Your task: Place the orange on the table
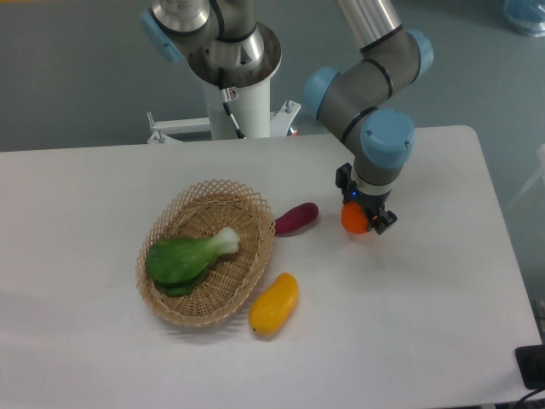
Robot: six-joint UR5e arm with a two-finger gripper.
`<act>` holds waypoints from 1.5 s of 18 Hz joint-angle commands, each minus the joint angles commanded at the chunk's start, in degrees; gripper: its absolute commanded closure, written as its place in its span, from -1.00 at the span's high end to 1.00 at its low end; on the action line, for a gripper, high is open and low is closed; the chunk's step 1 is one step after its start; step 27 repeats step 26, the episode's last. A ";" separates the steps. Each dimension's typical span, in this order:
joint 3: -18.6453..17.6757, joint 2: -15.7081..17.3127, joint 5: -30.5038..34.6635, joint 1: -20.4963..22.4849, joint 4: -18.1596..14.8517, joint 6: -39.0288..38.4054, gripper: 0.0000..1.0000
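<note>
- Camera view: the gripper [361, 215] points down over the right part of the table [409, 324], its fingers clamped on the orange [353, 218].
- The orange sits between the fingers, low over the white surface; whether it touches the tabletop cannot be told.
- Just left of the orange, apart from it, a purple vegetable [296, 218] lies on the table.
- A wicker basket [207, 252] stands left of centre, its right rim near the purple vegetable.
- Inside the basket lies a green bok choy [187, 257], white stem end pointing up-right.
- A yellow fruit [274, 302] lies on the table just beside the basket's lower right edge.
</note>
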 joint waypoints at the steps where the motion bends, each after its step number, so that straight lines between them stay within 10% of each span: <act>1: -0.09 -0.35 0.00 0.00 0.00 0.00 0.51; 11: 0.26 -0.18 -0.09 0.00 0.09 -0.61 1.00; 27: 15.45 4.66 -5.09 0.18 -2.88 -1.23 1.00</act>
